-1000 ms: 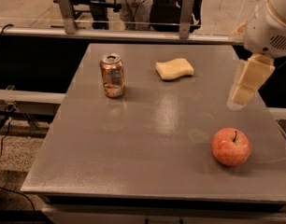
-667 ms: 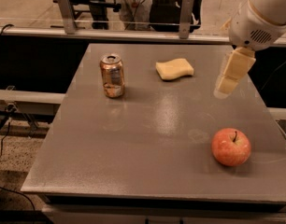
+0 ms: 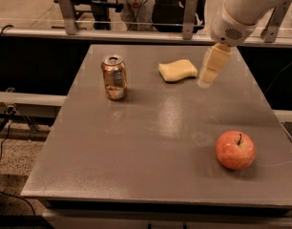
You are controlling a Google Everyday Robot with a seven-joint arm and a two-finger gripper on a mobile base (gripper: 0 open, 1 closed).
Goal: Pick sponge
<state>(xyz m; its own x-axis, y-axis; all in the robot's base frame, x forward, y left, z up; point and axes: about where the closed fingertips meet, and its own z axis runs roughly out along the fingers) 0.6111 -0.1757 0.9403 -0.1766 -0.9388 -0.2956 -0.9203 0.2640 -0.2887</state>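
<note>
The sponge [image 3: 177, 70] is pale yellow, flat, with wavy sides, and lies on the grey table [image 3: 151, 142] at the far middle. My gripper [image 3: 206, 80] hangs from the white arm at the upper right, its pale yellow blocky fingers [image 3: 213, 63] pointing down. It is just to the right of the sponge, well above the table, not touching the sponge.
A copper-coloured drink can [image 3: 114, 77] stands upright left of the sponge. A red apple [image 3: 235, 150] sits at the near right of the table. A metal rail with posts [image 3: 189, 18] runs behind the table's far edge.
My gripper has moved left and farther back across the table, from the right edge to right beside the sponge. The sponge, can and apple have not moved.
</note>
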